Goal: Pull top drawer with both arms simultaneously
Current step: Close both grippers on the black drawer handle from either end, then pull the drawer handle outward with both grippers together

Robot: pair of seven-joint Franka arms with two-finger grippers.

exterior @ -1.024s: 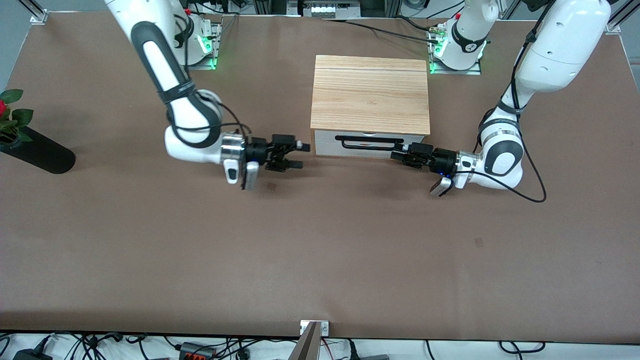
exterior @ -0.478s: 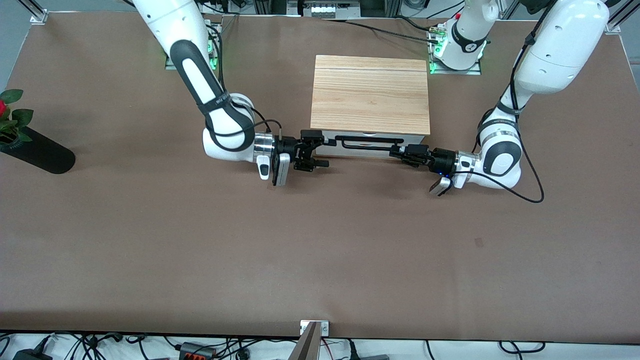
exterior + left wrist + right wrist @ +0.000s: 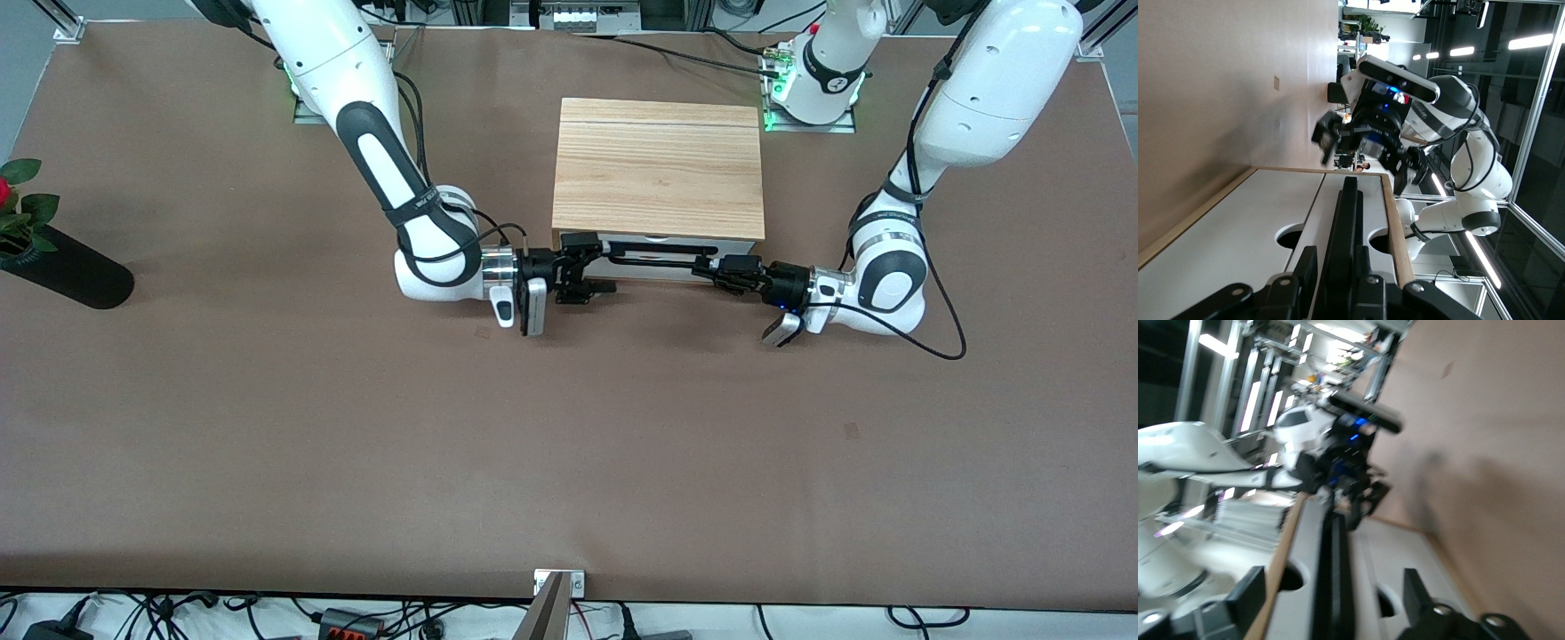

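- Front view shows us the right gripper [image 3: 594, 268] spread around the black bar handle [image 3: 658, 259].
- We see the left gripper [image 3: 722, 271] pinching the handle's other end.
- Both forearms lie low, level over the table [image 3: 569, 444].
- The top drawer [image 3: 662, 264] sits in the wooden cabinet [image 3: 658, 167].

No readable text, label, brand, number or sign is showing in any view; the small dark mark on the left arm [image 3: 836, 84] near its base is not legible.
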